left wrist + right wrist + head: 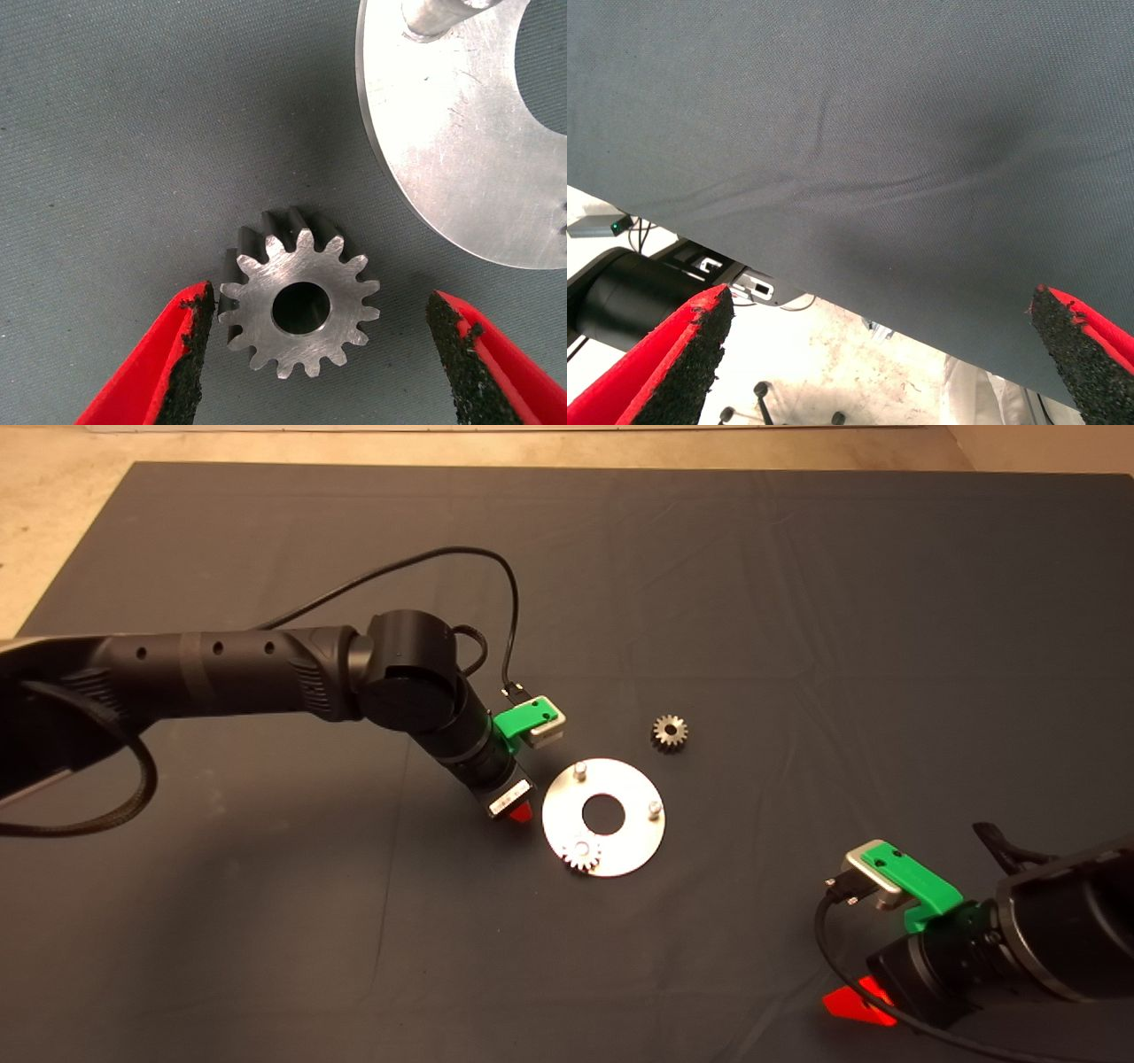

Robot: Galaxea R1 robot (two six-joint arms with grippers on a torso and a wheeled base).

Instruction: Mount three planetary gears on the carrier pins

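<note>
— What is seen of the surface and the room?

— A dark grey, lightly creased cloth mat (pixel 797 602) is spread over the table, with pale beige floor (pixel 53 540) shown beyond its far and left edges.

— And the task's parts?

— A flat shiny silver disc with a large centre hole (pixel 633 837) is laid near the mat's middle. Three short silver carrier pins are stood on it: two bare (pixel 579 770) (pixel 654 810), one already fitted with a small silvery-grey toothed gear (pixel 582 856). A second such gear (pixel 670 732) is left on the mat just beyond the disc. A third gear (pixel 299 308) is seen flat on the mat beside the disc's rim, between the spread red fingers of the left gripper (pixel 319 345) (neither pad is touching it).

— What is hidden or cut off?

— In the head view that third gear is covered by the left gripper. The right gripper (pixel 881 354) is parked at the mat's lower right, fingers wide apart, over bare cloth
</note>
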